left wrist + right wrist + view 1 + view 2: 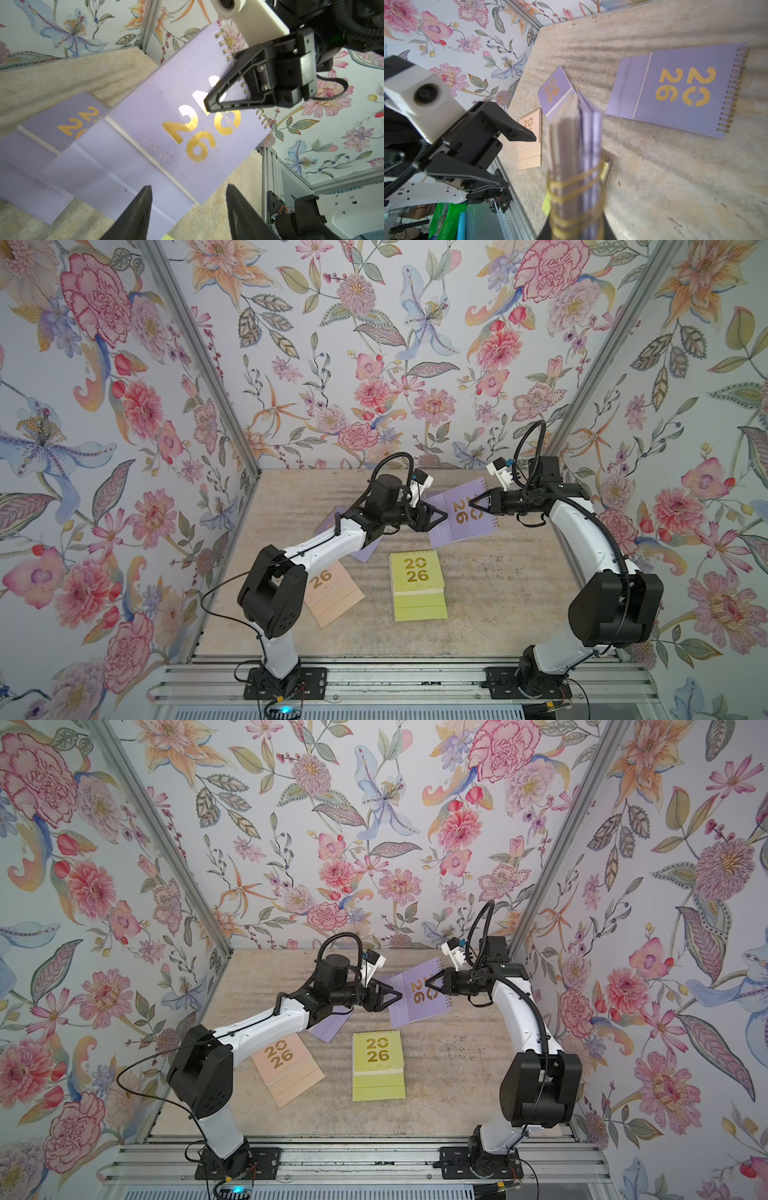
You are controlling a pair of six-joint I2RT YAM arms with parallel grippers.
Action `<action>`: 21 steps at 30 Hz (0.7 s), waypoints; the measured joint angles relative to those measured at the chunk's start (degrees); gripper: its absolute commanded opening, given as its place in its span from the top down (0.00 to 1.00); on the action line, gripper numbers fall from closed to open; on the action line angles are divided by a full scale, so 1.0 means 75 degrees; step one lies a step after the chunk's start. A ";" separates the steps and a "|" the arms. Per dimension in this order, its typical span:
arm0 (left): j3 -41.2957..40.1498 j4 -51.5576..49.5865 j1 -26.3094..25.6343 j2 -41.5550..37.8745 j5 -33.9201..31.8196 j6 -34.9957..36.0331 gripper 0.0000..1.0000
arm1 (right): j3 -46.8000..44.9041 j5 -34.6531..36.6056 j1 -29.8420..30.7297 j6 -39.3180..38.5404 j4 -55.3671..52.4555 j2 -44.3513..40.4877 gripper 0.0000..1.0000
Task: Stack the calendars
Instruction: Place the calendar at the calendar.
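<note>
Card, smooth and matte, covers the lilac calendar (457,512) that hangs tilted above the back of the table, with a gold wire spiral along one short edge. The right gripper (471,502) is clamped on that spiral edge, its black triangular fingers pinched over the cover. The left gripper (188,187) faces the opposite edge with its jaws apart, holding nothing.

On the mottled beige table (511,605) a yellow-green calendar (417,585) lies flat and square to the front. A peach calendar (332,593) lies partly under the left arm, and a second lilac calendar (368,553) sits just behind it. The right wrist view shows a third lilac calendar (675,89) lying flat near the raised one.

Open table runs to the right of the yellow-green calendar. Each cover that shows reads "20" over "26" in gold foil. Flowered wallpaper (374,344) closes in three sides.
</note>
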 measured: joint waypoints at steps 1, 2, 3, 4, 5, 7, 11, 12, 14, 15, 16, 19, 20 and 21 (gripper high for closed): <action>-0.0425 0.0554 0.0160 -0.0219 0.0067 -0.0061 0.38 | 0.0020 0.0052 0.0041 -0.0079 0.0006 -0.0073 1.00; -0.0653 0.0938 0.0265 -0.0344 0.0154 -0.0099 0.38 | 0.0023 0.0099 0.0076 -0.0157 0.0006 -0.0152 1.00; -0.0839 0.1361 0.0408 -0.0469 0.0248 -0.0134 0.37 | 0.0023 0.0169 0.0134 -0.0251 -0.0003 -0.0242 1.00; -0.0935 0.1731 0.0527 -0.0560 0.0364 -0.0157 0.38 | 0.0023 0.0248 0.0221 -0.0353 -0.0015 -0.0323 1.00; -0.0982 0.2025 0.0603 -0.0635 0.0463 -0.0160 0.38 | 0.0023 0.0323 0.0329 -0.0452 -0.0017 -0.0411 1.00; -0.1035 0.2570 0.0676 -0.0801 0.0723 -0.0125 0.37 | 0.0023 0.0507 0.0629 -0.0702 -0.0026 -0.0589 1.00; -0.1072 0.3235 0.0705 -0.1067 0.1215 0.0076 0.34 | 0.0023 0.0670 0.1125 -0.1105 -0.0026 -0.0874 1.00; -0.1072 0.3386 0.0717 -0.1102 0.1338 0.0114 0.34 | 0.0023 0.0699 0.1207 -0.1201 -0.0023 -0.0933 1.00; -0.1070 0.3608 0.0729 -0.1128 0.1539 0.0207 0.34 | 0.0023 0.0813 0.1413 -0.1451 -0.0023 -0.1032 1.00; -0.1058 0.3652 0.0737 -0.1131 0.1629 0.0271 0.33 | 0.0020 0.0889 0.1512 -0.1588 -0.0023 -0.1072 1.00; -0.1035 0.3640 0.0743 -0.1131 0.1676 0.0338 0.33 | 0.0015 0.0947 0.1629 -0.1728 -0.0023 -0.1110 1.00; -0.0822 0.3381 0.0758 -0.1131 0.1842 0.0734 0.33 | -0.0085 0.1078 0.1970 -0.2162 0.0032 -0.1250 1.00; -0.0737 0.3252 0.0764 -0.1131 0.1868 0.0880 0.33 | -0.0143 0.1090 0.2046 -0.2276 0.0050 -0.1306 1.00; -0.0635 0.3104 0.0764 -0.1131 0.1920 0.1052 0.33 | -0.0224 0.1096 0.2116 -0.2422 0.0044 -0.1376 1.00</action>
